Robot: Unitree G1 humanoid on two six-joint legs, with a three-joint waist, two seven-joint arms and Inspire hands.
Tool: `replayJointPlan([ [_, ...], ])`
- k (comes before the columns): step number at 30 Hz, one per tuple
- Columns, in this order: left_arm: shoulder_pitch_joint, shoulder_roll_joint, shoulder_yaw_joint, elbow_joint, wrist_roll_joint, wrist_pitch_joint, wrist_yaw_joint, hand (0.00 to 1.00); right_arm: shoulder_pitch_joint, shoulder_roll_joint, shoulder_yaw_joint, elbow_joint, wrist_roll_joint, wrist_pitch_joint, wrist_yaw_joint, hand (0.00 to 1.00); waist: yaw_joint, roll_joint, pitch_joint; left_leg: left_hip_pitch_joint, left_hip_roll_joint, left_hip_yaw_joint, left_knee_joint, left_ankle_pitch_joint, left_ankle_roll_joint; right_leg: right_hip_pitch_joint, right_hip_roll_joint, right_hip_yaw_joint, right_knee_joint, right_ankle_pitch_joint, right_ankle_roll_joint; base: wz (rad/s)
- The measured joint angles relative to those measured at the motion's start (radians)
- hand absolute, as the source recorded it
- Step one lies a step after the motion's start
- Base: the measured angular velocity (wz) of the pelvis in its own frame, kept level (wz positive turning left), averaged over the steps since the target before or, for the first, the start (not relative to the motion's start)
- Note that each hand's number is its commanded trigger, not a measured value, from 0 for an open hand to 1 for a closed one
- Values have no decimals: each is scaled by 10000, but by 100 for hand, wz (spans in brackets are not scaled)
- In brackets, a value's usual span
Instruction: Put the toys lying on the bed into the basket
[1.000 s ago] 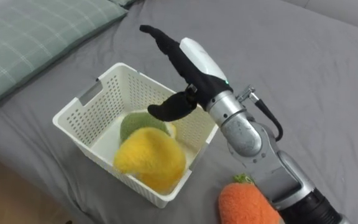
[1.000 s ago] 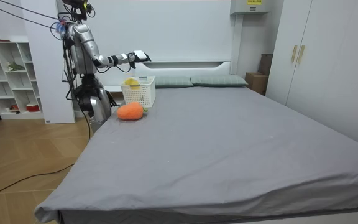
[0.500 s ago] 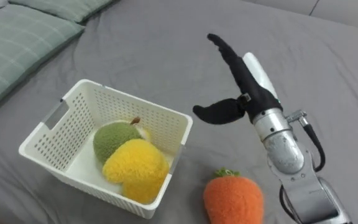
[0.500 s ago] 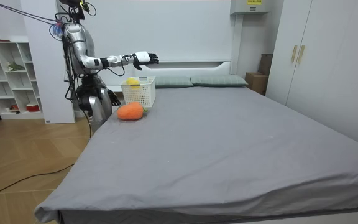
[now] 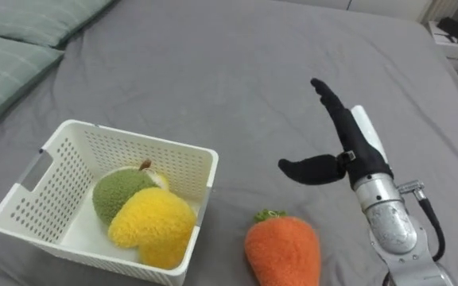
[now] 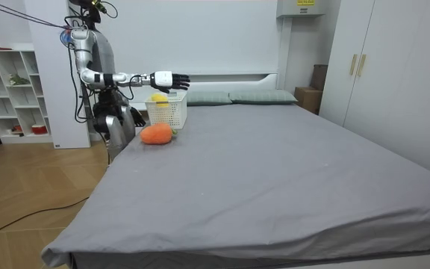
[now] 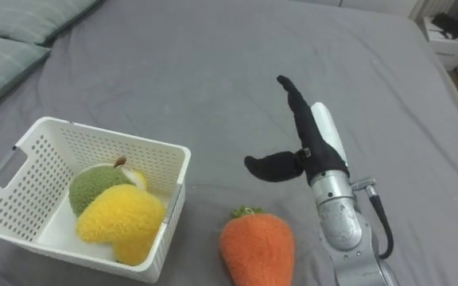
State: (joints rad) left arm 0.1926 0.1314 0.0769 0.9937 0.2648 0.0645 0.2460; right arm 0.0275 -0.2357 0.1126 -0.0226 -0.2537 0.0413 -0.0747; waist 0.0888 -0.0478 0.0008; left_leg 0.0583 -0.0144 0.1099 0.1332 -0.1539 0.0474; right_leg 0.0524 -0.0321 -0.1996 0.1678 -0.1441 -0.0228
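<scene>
A white plastic basket (image 5: 177,152) (image 7: 165,155) (image 6: 166,110) stands on the grey bed, at the lower left of the eye views. Inside it lie a yellow plush toy (image 5: 151,227) (image 7: 122,219) and a green plush toy (image 5: 116,191) (image 7: 92,185). An orange plush carrot (image 5: 282,250) (image 7: 257,246) (image 6: 156,134) with a green top lies on the sheet just right of the basket. My right hand (image 5: 343,138) (image 7: 304,135) (image 6: 166,79) hovers open above the bed, right of the basket and above the carrot, fingers straight and thumb spread, holding nothing.
Green checked pillows (image 5: 10,56) (image 7: 6,40) lie at the upper left. A small white bedside table (image 5: 452,36) shows at the upper right. The grey sheet (image 5: 237,71) stretches wide beyond the hand. In the room view I stand at the bed's head corner, beside a white shelf (image 6: 13,90).
My right hand has swung from above the basket rightward to over the bare sheet, still open. The head view has shifted right, so more of the carrot now shows.
</scene>
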Motion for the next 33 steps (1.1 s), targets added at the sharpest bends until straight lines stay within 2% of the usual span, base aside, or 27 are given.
replayJointPlan([
  [6,-18,-55,-15,0,-211,1,48,0,67,6,-178,1181,-44,1,7,0,-103,37,10,-13,-4,-19,7,-2,2,-11,-2,2,-9,-5,8,0],
  [11,-28,-67,-23,-9,-232,2,50,0,370,68,-160,1716,-283,14,137,0,-212,111,-32,-47,-8,-54,19,-3,2,-8,-3,-32,-66,-9,12,1],
  [18,-28,-67,-38,-15,-408,2,83,0,723,468,-121,2102,-356,31,446,0,-261,118,-37,0,-4,-51,-3,-8,-5,34,10,-32,-132,-8,11,0],
  [26,-28,-63,-40,-154,-589,-16,52,0,755,471,698,3525,-1556,47,952,0,-136,68,18,-124,-7,-85,20,-59,2,11,-6,-141,-161,-19,29,2],
  [28,-29,-66,-51,-214,-691,-13,52,0,757,478,1006,4246,-1609,236,1236,0,-41,37,48,-132,-20,-124,19,-65,7,18,-15,-175,-167,-26,40,4],
  [33,-19,-65,-221,-272,-752,-13,55,0,724,476,1295,5299,-1886,319,1660,0,37,23,56,-160,-86,-332,21,-77,23,59,-40,-289,-178,-58,85,9],
])
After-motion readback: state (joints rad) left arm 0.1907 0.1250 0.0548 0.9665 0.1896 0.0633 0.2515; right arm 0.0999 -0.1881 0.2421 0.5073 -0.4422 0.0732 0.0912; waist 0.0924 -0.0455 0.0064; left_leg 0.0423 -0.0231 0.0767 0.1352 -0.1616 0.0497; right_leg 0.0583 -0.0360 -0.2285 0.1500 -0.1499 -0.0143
